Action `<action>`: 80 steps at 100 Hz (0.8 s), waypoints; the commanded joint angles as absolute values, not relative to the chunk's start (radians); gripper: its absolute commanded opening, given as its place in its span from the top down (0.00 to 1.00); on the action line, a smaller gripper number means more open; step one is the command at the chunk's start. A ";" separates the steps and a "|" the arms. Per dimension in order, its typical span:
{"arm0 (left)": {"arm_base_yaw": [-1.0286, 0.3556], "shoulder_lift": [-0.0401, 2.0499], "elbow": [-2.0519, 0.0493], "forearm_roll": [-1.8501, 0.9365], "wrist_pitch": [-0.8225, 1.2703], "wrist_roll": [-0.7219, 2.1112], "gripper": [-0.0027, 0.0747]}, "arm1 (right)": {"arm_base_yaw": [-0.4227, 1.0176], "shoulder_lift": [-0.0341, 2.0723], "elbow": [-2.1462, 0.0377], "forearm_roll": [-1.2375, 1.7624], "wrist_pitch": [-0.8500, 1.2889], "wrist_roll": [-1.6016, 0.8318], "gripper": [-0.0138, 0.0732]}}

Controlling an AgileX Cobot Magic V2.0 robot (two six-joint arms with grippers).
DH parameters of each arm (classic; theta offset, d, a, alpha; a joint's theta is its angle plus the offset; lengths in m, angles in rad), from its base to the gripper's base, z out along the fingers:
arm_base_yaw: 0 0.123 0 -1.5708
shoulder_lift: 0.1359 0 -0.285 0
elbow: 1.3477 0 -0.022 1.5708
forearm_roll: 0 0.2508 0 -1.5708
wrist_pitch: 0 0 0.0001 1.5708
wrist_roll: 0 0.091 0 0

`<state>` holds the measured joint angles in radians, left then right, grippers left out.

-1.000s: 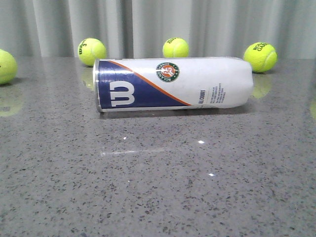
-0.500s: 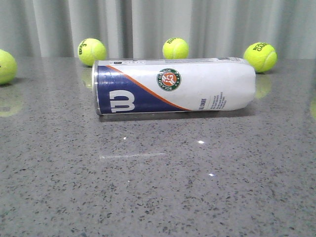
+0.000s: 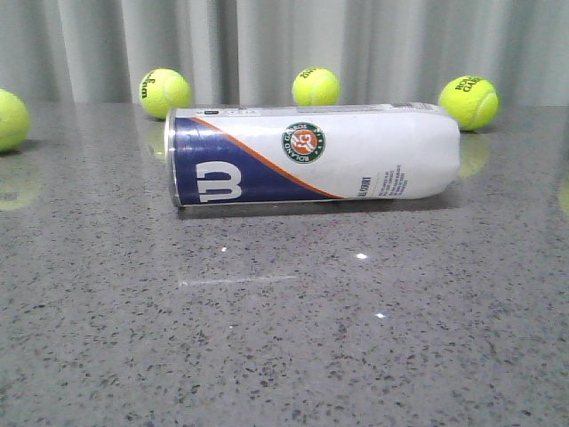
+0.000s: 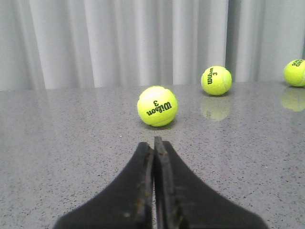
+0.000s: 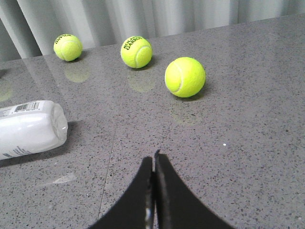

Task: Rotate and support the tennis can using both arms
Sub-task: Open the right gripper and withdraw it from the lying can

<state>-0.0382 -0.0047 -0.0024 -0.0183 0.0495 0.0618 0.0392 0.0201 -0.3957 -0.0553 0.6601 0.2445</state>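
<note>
The tennis can (image 3: 311,156) lies on its side across the grey table, metal rim at the left, navy Wilson label and round logo facing me. Neither arm shows in the front view. My left gripper (image 4: 154,141) is shut with nothing in it, low over the table and pointing at a tennis ball (image 4: 157,105); the can is out of that view. My right gripper (image 5: 155,154) is also shut and empty, well apart from the can's white end (image 5: 31,126), which shows at the edge of the right wrist view.
Tennis balls stand along the back by the grey curtain (image 3: 164,92) (image 3: 316,86) (image 3: 468,101), another at the far left edge (image 3: 11,119). In the right wrist view one ball (image 5: 185,76) sits closer than two others (image 5: 136,52) (image 5: 67,46). Speckled grey tabletop (image 3: 284,338) spreads in front.
The can has rolled about its long axis: the logo and label have shifted downward and a barcode strip now shows on top. It has also slid slightly.
</note>
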 commanded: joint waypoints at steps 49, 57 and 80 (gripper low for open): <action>-0.037 0.318 -0.425 -0.025 0.414 0.063 0.99 | 0.035 0.032 -0.418 -0.068 0.590 0.240 0.92; -0.037 0.403 -0.500 -0.025 0.506 0.063 0.96 | 0.035 0.032 -0.418 -0.068 0.590 0.240 0.92; -0.037 0.572 -0.601 -0.046 0.542 0.063 0.37 | 0.035 0.032 -0.418 -0.068 0.590 0.240 0.92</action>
<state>-0.0382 0.5219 -0.5464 -0.0248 0.5933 0.0618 0.0392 0.0201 -0.3954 -0.0553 0.6601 0.2445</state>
